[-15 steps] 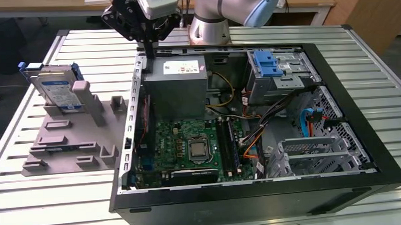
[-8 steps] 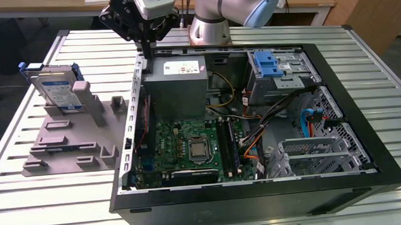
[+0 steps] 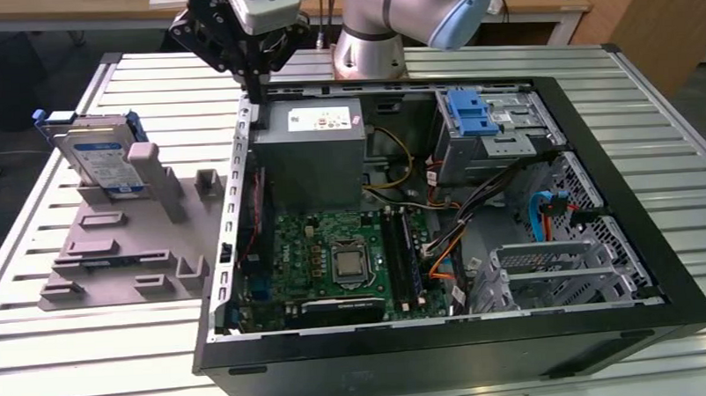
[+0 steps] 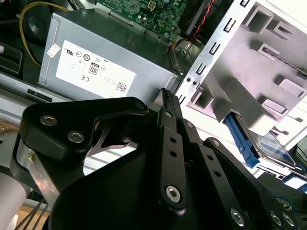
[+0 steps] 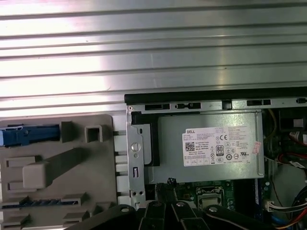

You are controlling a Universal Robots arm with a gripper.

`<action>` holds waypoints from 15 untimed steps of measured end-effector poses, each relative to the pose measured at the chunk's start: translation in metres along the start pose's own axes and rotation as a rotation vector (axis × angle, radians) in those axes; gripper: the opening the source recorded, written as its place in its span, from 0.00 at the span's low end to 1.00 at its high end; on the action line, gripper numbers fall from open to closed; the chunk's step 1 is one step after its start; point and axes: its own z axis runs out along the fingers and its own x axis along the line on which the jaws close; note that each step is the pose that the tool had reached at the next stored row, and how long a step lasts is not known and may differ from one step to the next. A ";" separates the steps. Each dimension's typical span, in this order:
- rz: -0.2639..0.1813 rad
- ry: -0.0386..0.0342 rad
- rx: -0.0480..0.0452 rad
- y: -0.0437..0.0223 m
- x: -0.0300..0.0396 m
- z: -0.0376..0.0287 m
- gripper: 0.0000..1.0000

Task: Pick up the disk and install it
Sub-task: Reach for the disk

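Observation:
The disk (image 3: 99,161), a silver drive with a blue-and-white label in a blue bracket, stands on edge in a grey holder (image 3: 131,236) at the exterior view's left, beside the open computer case (image 3: 452,335). My gripper (image 3: 255,89) hangs above the case's far corner nearest the holder, apart from the disk, with its black fingers shut together and nothing between them. In the second wrist view the fingertips (image 4: 166,96) meet over the case edge, and the disk (image 4: 271,146) lies beyond the holder. The first wrist view shows the disk's blue bracket (image 5: 29,135) edge-on.
Inside the case are a large grey power supply box (image 3: 310,147), a silver drive cage with a blue latch (image 3: 486,123), the green motherboard (image 3: 344,260) and loose cables (image 3: 449,239). Everything rests on a slatted metal table (image 3: 77,366).

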 end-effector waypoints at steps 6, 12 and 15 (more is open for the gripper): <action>0.000 0.0001 -0.0002 0.0022 0.0048 0.0005 0.11; 0.000 0.0003 0.0000 0.0064 0.0103 0.0008 0.11; 0.000 0.0003 -0.0001 0.0074 0.0114 0.0009 0.11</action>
